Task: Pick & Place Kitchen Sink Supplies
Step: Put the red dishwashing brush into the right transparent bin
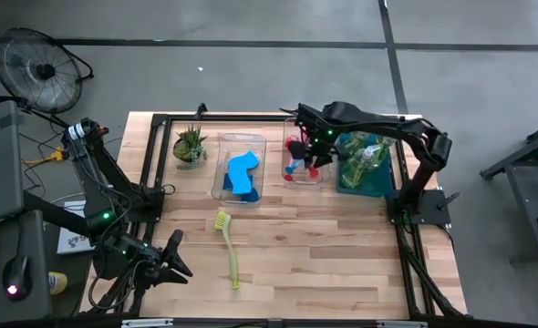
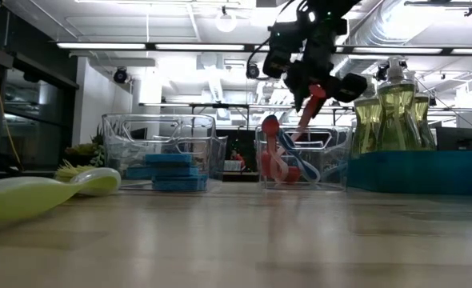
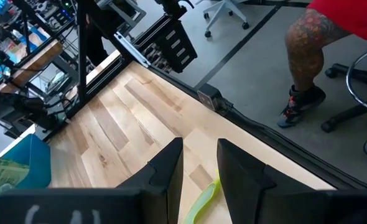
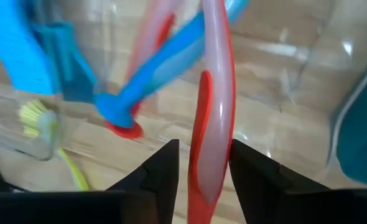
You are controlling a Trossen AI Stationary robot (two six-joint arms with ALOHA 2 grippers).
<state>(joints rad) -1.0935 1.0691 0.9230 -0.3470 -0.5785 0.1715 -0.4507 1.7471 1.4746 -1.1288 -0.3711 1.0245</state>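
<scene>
My right gripper hovers over the middle clear bin and is part open around a red dish brush. A teal brush and another red one lie in that bin. Blue sponges sit in the clear bin to its left. Soap bottles stand in the teal bin. A yellow-green brush lies flat on the table. My left gripper waits open near the table's near left corner, touching nothing. My right gripper has the red brush's handle between its two parted fingers, which come from above and point down, lying across the handle. The brush is slanted below the fingers, with its lower end down inside the clear bin; whether that end rests there I cannot tell.
A small spiky potted plant stands left of the sponge bin. A black frame rail edges the table. Bare wood lies between the bins and the near edge. A seated person's leg shows beyond the table.
</scene>
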